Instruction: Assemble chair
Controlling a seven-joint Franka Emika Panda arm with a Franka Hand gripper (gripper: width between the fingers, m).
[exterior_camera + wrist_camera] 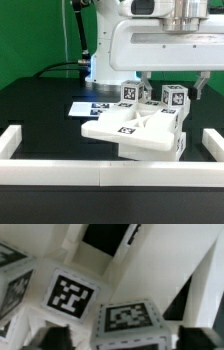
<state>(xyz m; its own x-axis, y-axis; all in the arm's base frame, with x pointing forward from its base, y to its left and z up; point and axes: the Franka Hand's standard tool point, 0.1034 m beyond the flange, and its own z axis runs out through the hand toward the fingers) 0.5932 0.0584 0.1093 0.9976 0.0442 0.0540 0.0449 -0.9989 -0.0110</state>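
Observation:
The chair [128, 128] is a white blocky structure in the middle of the black table: a flat slab in front with tagged posts [176, 97] standing up behind it. My gripper [171, 88] hangs straight above its far side on the exterior view's right. In the wrist view the gripper [125, 339] is open. Its dark fingers [55, 339] stand wide apart on either side of a white tagged part of the chair [128, 317], with a gap on each side. Another tagged face [70, 294] lies beside it.
The marker board [92, 107] lies flat on the table behind the chair, on the exterior view's left. A low white border rail [60, 172] runs along the front and up both sides [12, 140]. The robot's base [100, 60] stands at the back.

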